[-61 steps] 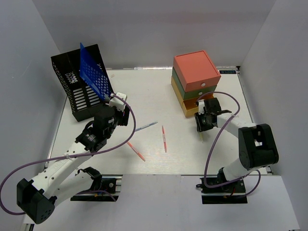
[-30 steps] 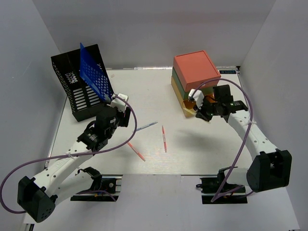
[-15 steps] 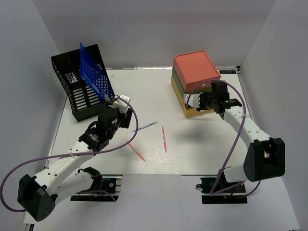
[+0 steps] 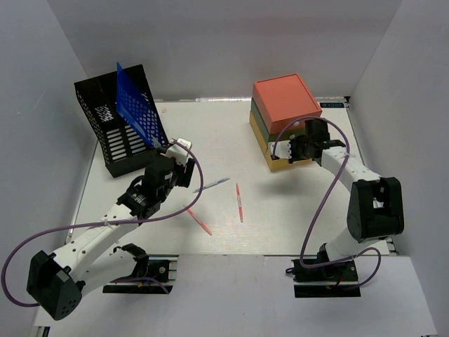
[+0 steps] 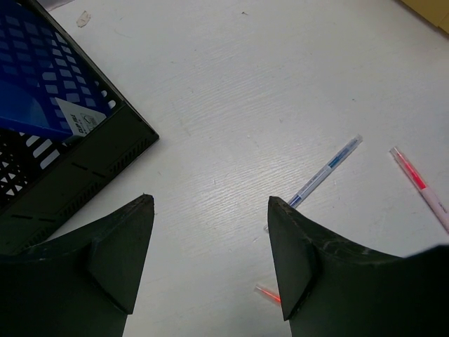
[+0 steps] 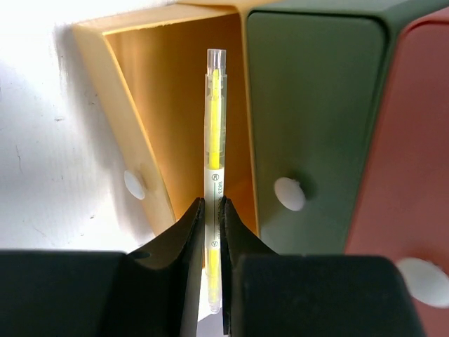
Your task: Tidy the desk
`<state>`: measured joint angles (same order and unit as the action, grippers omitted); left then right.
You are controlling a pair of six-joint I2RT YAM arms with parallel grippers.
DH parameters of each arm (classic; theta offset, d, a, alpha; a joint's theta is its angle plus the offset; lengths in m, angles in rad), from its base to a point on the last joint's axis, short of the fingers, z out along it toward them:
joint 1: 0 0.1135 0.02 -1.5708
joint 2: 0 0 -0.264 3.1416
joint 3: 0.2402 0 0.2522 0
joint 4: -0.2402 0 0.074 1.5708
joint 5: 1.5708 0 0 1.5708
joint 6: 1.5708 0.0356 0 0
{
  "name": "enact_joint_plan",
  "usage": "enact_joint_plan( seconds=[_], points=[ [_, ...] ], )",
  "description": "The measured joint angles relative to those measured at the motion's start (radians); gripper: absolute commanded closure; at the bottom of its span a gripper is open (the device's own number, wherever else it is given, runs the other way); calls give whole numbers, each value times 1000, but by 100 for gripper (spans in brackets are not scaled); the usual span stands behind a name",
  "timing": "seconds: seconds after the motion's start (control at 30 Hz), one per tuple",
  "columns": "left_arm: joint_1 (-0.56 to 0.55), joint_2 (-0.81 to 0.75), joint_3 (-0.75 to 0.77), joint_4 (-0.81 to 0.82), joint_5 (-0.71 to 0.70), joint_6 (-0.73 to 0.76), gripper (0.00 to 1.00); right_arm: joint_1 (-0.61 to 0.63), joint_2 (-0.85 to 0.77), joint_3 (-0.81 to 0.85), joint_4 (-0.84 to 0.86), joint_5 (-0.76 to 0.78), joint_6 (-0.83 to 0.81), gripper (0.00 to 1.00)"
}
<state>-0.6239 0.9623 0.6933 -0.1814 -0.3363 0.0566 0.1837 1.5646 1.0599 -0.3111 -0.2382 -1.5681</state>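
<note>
From above, the desk [image 4: 231, 133] spreads white under both arms, with loose pens [image 4: 239, 202] lying mid-table. The right gripper [image 4: 298, 149] is at the drawer box [image 4: 283, 102].

In the left wrist view, the left gripper [image 5: 208, 232] is spread wide and holds nothing. It hangs beside a blue pen [image 5: 326, 172], which is probably its next pick.

In the right wrist view, the jaws pinch a yellow pen [image 6: 213, 140]. The pen points lengthwise into the pulled-out yellow drawer [image 6: 186, 105], ready to drop inside.

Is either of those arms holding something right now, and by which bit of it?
The right end effector pinches a yellow pen around the middle of its barrel. The left end effector is open and empty.
</note>
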Motion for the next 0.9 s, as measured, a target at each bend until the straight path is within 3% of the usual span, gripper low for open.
enact_joint_plan(
  seconds=[0.33,0.63,0.9],
  points=[
    [0,3,0,2,5,0,24,-9,34,29,0,-17,-15,90],
    [0,4,0,2,5,-1,23,-13,66,57,-11,-23,-14,75],
    [0,4,0,2,8,-2,23,-14,67,63,-28,-24,-14,71]
  ],
)
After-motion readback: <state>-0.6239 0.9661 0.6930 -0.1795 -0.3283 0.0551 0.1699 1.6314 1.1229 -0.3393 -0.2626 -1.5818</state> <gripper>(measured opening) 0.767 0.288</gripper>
